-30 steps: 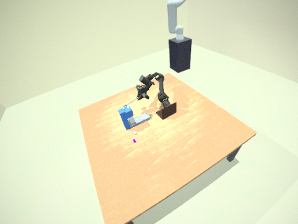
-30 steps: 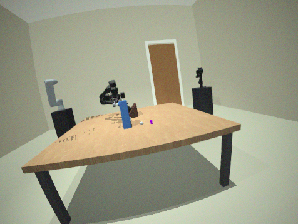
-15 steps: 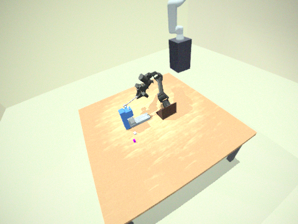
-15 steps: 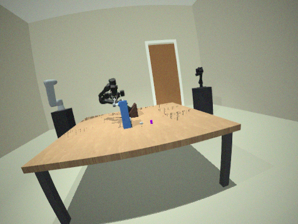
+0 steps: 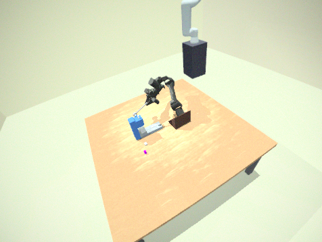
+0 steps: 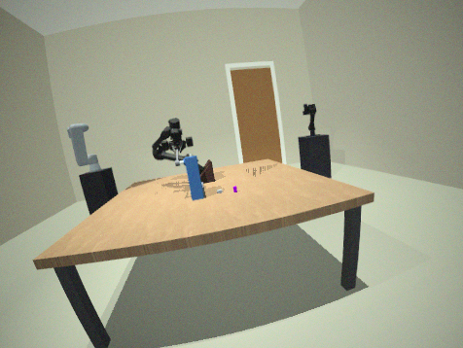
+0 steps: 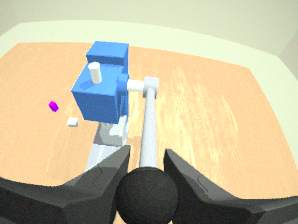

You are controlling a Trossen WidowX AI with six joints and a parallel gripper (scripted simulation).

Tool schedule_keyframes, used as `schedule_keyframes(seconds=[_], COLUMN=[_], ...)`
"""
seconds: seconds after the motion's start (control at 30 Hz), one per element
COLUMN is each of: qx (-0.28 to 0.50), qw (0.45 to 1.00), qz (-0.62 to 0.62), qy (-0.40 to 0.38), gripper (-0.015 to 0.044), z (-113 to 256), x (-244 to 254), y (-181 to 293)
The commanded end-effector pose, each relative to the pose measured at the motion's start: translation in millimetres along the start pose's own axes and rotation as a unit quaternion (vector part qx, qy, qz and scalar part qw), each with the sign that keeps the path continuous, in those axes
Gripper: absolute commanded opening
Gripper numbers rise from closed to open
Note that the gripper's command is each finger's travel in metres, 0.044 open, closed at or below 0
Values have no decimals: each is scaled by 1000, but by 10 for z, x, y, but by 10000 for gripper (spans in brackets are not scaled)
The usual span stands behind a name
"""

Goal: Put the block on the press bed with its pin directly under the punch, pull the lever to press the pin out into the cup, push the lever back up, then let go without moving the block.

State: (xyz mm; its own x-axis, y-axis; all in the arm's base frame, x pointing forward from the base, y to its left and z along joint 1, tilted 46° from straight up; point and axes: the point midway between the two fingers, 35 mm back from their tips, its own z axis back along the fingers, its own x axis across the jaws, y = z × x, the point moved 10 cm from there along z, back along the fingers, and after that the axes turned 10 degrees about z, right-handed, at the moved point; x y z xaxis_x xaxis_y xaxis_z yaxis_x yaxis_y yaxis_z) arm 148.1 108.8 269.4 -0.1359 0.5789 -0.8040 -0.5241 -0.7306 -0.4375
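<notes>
The black metal jaws grip the round grey lever (image 7: 149, 127). The wrist view shows the white peg (image 7: 95, 73) on top; the exterior view hides it.

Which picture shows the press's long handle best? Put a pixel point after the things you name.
The wrist view: the handle (image 5: 141, 109) (image 6: 177, 155) (image 7: 149, 125) looks big, running toward the black ball. From the top it's a thin, slanting stick; the exterior view shows just a short, tiny piece.

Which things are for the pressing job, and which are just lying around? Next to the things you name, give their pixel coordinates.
For the job:
- blue press (image 5: 136, 128) (image 6: 195, 179) (image 7: 100, 100)
- lever (image 5: 141, 108) (image 7: 149, 125)
- pincer (image 5: 147, 102) (image 7: 147, 152), shut on the lever

Seemingly just lying about:
- purple piece (image 5: 145, 152) (image 6: 235, 190) (image 7: 53, 106)
- small white cube (image 5: 145, 144) (image 6: 220, 191) (image 7: 73, 122)
</notes>
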Motion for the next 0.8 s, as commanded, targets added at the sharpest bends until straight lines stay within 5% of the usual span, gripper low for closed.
schedule_keyframes(seconds=[0.0,0.77], qx=[-2,-2], qw=[1000,1000], qz=[-6,-6], qy=[2,2], gripper=[0,0], z=[11,21], x=[-15,-73], y=[-75,-394])
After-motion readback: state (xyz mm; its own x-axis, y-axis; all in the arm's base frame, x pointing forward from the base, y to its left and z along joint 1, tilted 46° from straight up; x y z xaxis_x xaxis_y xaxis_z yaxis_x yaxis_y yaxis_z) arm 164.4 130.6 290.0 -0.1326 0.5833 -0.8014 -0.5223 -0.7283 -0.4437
